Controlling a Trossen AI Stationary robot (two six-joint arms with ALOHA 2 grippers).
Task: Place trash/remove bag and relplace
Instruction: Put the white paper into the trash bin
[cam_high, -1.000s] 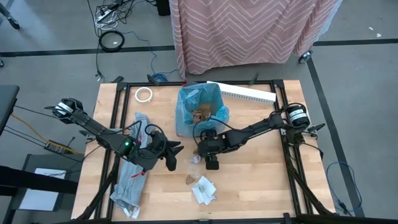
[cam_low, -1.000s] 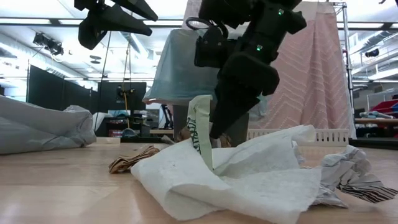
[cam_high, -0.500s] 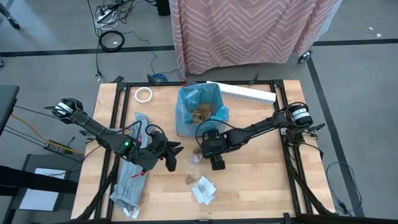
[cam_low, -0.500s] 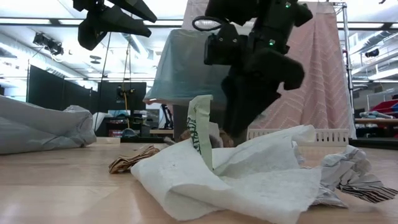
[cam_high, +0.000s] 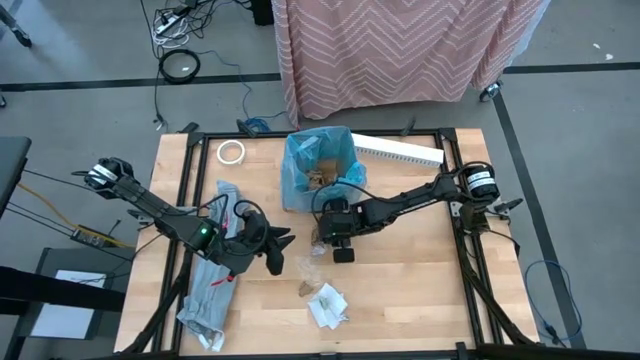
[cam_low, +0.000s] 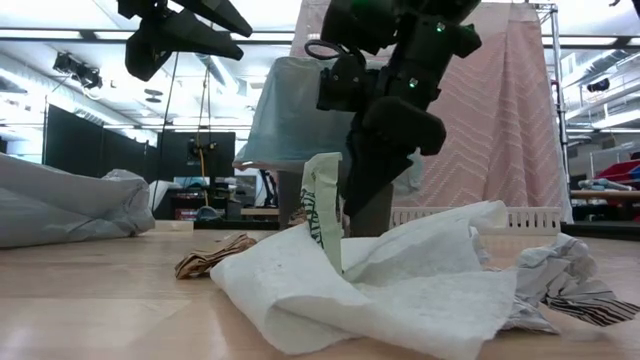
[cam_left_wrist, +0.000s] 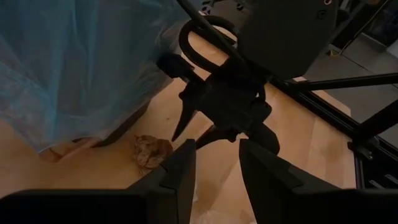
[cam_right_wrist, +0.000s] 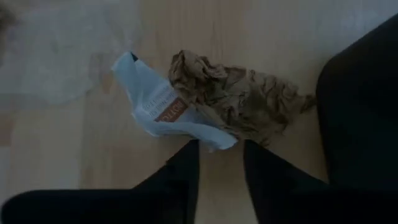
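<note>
Where the surface (cam_high: 420, 290) comes closest to the low camera, a big crumpled white paper (cam_low: 400, 280) lies, with a small brown scrap (cam_low: 210, 258) just beside it. Behind them the right hand (cam_right_wrist: 219, 144) points down near the wood. Its two fingers stand a little apart and nothing is between them, so it is open. Just ahead of its fingertips lie a white wrapper (cam_right_wrist: 155, 106) with a red mark and a crumpled brown paper (cam_right_wrist: 236, 99), touching each other. The left hand (cam_left_wrist: 216, 144) hangs above the surface beside a pale grey plastic bag (cam_high: 205, 295), also open and empty, and it faces the right arm. Farther back stands the blue bag (cam_high: 300, 175), upright with its mouth open, with some brown trash (cam_high: 320, 180) inside.
</note>
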